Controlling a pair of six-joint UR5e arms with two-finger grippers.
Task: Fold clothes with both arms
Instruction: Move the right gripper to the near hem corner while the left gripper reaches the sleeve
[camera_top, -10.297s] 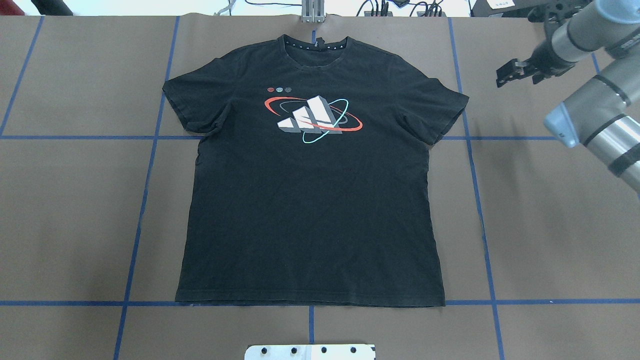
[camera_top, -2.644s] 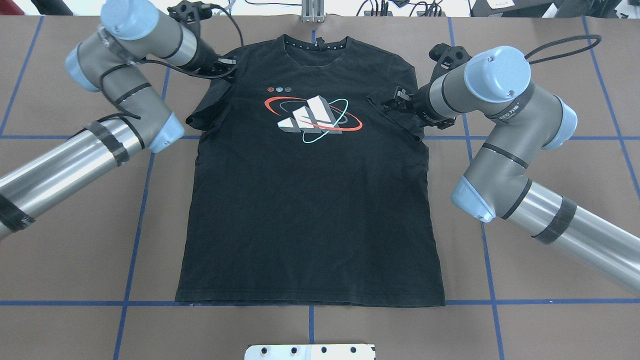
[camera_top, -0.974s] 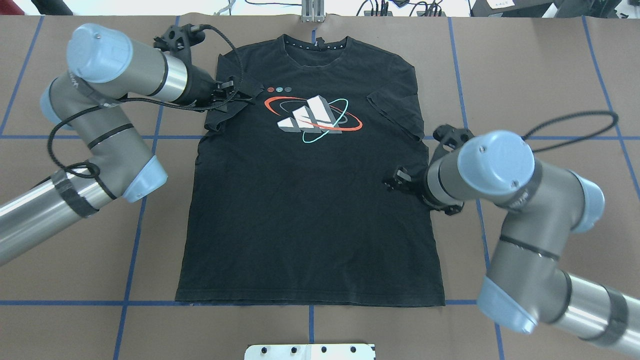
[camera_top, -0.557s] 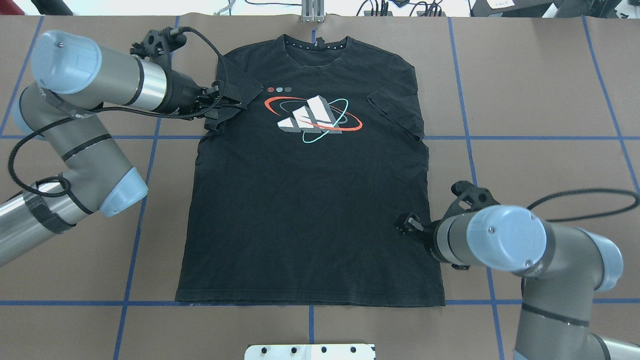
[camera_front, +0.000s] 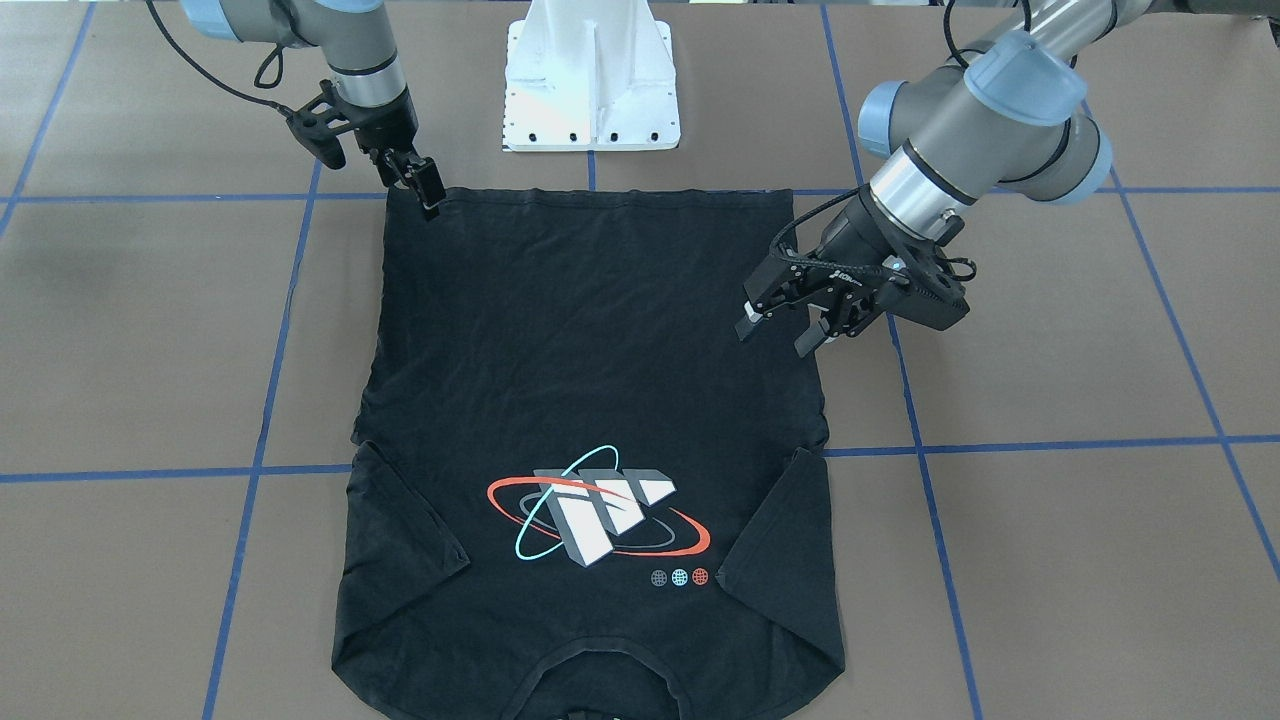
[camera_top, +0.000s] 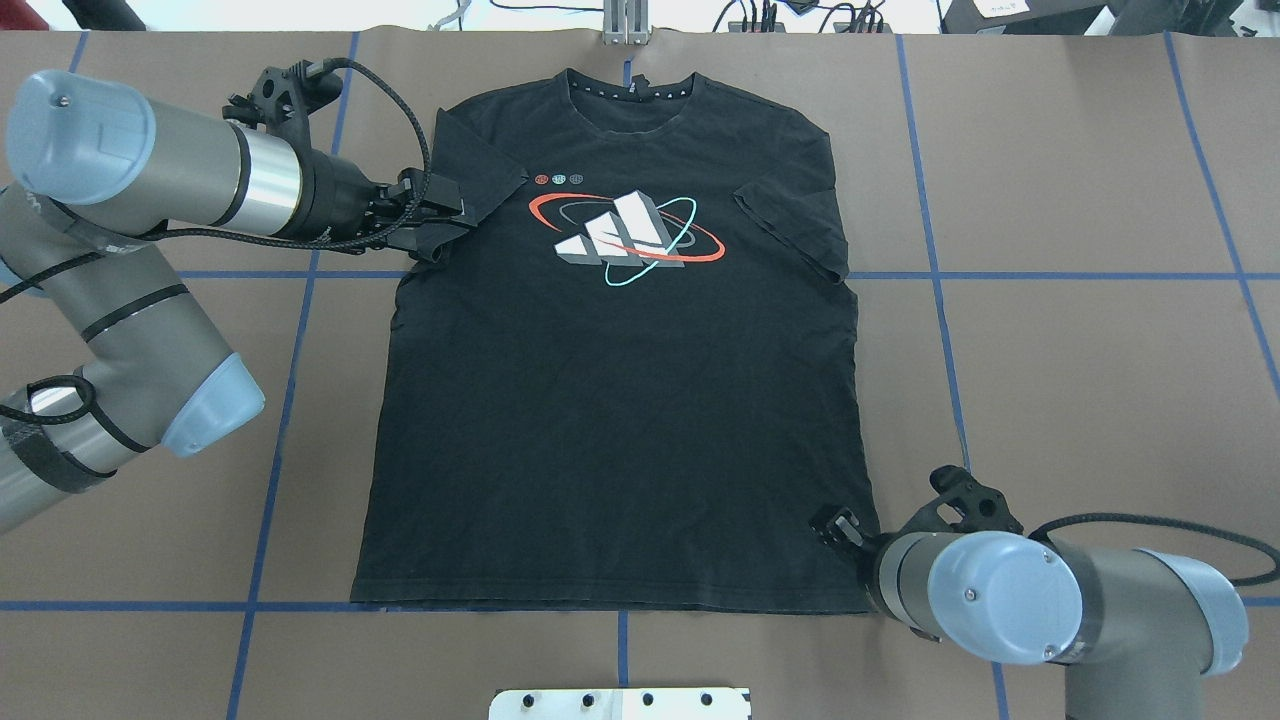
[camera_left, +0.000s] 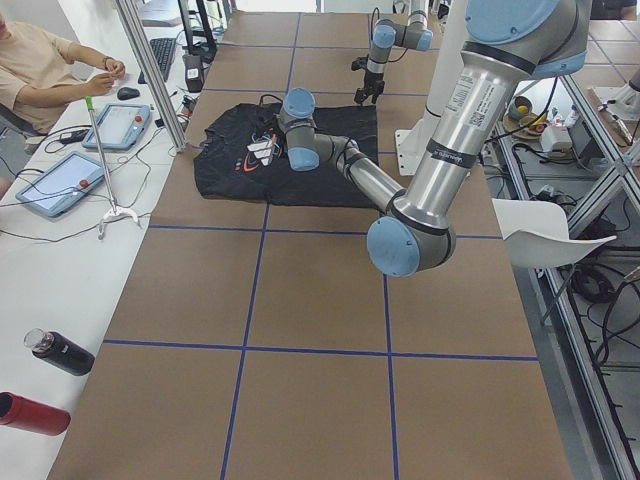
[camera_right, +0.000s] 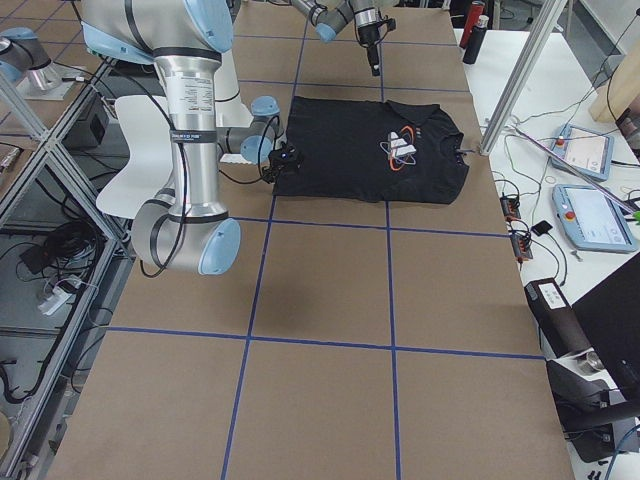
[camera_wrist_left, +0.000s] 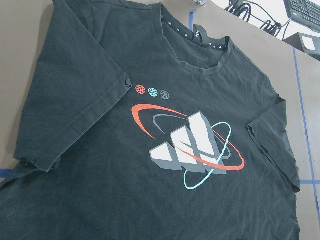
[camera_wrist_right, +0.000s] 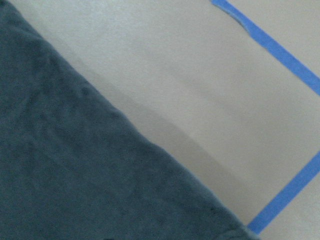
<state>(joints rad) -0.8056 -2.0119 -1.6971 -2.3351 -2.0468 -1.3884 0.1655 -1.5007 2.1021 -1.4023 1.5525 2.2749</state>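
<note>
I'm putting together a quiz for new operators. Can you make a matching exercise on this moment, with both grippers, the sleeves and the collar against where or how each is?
1 left gripper
2 right gripper
3 sleeves
4 collar

A folded in onto the chest of the T-shirt
B at a hem corner
C open, by a side edge
D at the end nearest the front-facing camera

Pairs: 1-C, 2-B, 3-A, 4-D
</note>
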